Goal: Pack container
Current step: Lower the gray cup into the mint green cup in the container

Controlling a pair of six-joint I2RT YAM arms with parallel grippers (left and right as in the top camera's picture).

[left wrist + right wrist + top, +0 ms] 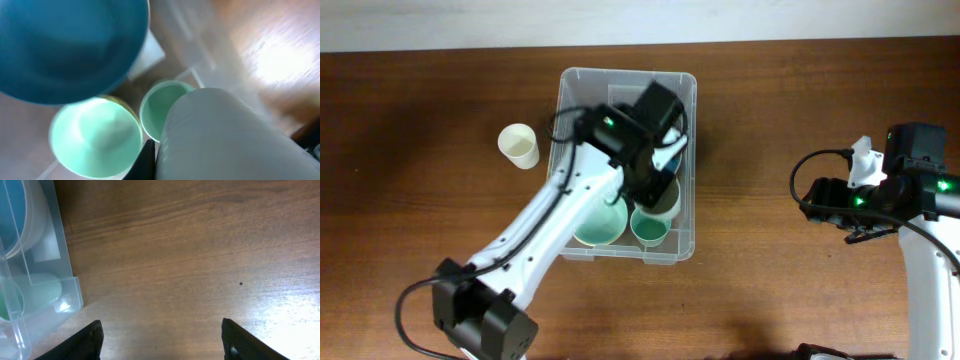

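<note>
The clear container [578, 120] stands mid-table. Inside it are a mint green bowl [600, 226], a green cup [650, 229] and a blue bowl [673, 156]. My left gripper [658, 190] reaches down into the container and is shut on a pale cup [225, 135], held just above the green cup [160, 105] and next to the green bowl [95, 137]. Only one of its fingers [148, 159] shows, pressed against the cup. The blue bowl [65, 45] fills the upper left of the left wrist view. My right gripper [162, 335] is open and empty over bare wood, to the right of the container [67, 287].
A cream cup [519, 146] stands upright on the table just left of the container. The right arm [880, 195] rests at the table's right side. The tabletop is dark wood.
</note>
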